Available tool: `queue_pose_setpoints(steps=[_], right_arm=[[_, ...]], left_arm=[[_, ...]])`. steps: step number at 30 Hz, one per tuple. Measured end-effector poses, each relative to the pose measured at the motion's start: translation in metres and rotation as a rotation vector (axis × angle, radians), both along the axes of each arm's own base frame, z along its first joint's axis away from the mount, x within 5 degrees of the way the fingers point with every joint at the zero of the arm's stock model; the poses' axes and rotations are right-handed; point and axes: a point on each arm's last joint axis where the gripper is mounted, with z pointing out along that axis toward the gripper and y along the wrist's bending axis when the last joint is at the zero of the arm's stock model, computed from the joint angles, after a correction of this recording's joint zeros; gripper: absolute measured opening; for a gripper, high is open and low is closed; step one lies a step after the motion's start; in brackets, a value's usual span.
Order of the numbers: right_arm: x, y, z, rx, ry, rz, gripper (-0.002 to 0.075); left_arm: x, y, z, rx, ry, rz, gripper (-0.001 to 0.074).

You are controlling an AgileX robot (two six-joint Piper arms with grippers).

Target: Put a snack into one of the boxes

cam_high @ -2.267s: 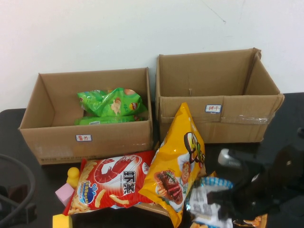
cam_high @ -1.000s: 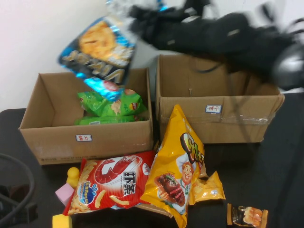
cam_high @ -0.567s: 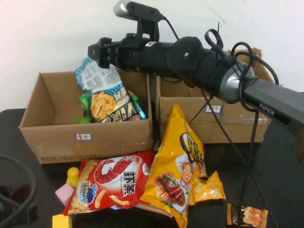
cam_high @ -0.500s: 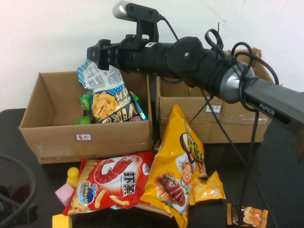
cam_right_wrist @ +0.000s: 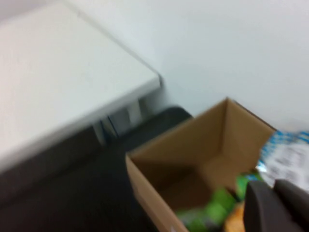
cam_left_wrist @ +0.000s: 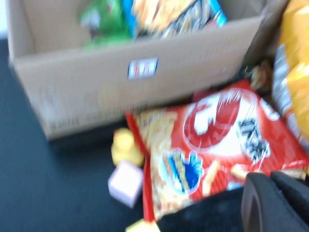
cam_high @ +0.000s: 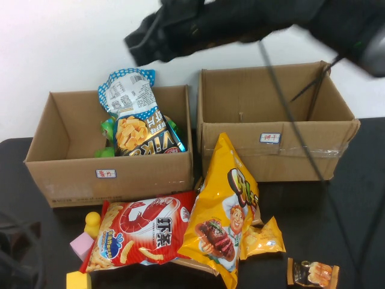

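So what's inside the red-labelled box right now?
In the box: the snack standing upright over green bags, mostly covered. Right gripper above it, blurred; left gripper near the red bag.

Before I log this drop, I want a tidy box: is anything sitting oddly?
The snack stands upright in the left box, top poking above the rim. Right pincer is above; left pincer low.
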Motion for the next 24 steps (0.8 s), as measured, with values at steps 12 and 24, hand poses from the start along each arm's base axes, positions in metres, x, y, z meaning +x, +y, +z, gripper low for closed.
queue_pose_setpoints(steps=[12, 24], right_arm=[[-0.061, -0.1, 0.06, -0.568, -0.013, -0.253, 0.0008], [-0.126, -0.15, 0.007, -0.619, 0.19, -0.329, 0.0006]], left_arm=[[-0.062, 0.005, 0.003, 0.058, -0.405, 0.018, -0.0001], [-0.09, 0.004, -0.001, 0.058, -0.524, -0.004, -0.0001]])
